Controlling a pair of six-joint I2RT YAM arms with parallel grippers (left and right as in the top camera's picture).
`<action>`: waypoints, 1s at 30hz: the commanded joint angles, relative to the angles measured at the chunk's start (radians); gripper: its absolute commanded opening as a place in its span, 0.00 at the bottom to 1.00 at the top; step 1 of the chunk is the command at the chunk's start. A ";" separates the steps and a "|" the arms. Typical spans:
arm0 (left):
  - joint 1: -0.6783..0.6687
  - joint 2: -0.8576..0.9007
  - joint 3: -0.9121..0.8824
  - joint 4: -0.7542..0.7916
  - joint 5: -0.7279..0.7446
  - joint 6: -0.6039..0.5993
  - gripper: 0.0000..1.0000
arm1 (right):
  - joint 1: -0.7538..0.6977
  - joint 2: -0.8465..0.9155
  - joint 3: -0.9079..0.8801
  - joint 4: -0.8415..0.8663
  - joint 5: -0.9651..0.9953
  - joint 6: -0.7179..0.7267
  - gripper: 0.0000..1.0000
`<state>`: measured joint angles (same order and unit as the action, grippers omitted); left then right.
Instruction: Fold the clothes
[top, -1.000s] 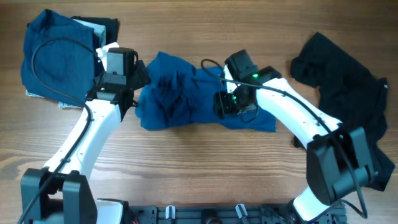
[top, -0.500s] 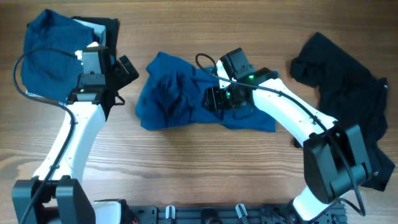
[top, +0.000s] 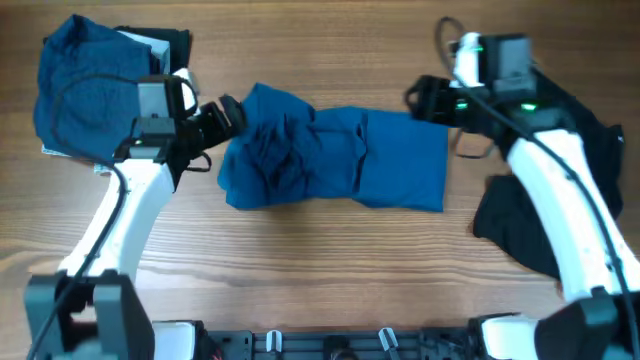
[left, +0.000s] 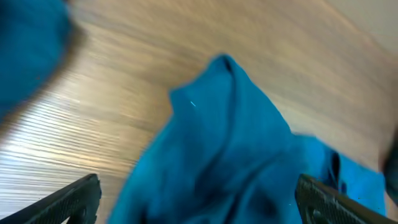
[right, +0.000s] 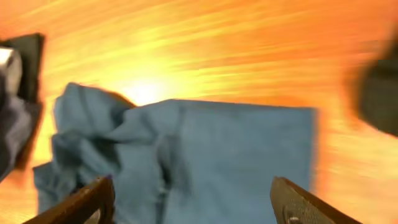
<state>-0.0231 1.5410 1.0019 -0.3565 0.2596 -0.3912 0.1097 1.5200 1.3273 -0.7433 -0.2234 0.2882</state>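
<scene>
- The medium-blue soft fabric shirt (top: 400, 170) lies in the middle of the brown wooden table (top: 320, 270), one half flat, the other bunched.
- It looks light and limp and likely to sag, so corners or hem edges seem the best hold.
- The left gripper (top: 228, 112) at the bunched end and the right gripper (top: 418, 98) at a flat corner both gape wide, empty.
- Two blue garments, counting the rumpled blue heap (top: 85, 90); at least one black garment (top: 590, 140).
</scene>
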 joint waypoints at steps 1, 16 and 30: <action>-0.004 0.092 0.062 -0.058 0.104 0.080 1.00 | -0.053 -0.015 0.009 -0.060 0.032 -0.078 0.81; 0.032 0.428 0.382 -0.402 0.107 0.420 1.00 | -0.061 -0.015 0.009 -0.174 0.032 -0.106 0.82; 0.055 0.485 0.380 -0.475 0.307 0.607 0.93 | -0.061 -0.015 0.009 -0.185 0.032 -0.109 0.82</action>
<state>0.0414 1.9995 1.3766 -0.8196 0.4541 0.1261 0.0479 1.5127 1.3270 -0.9276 -0.2008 0.1955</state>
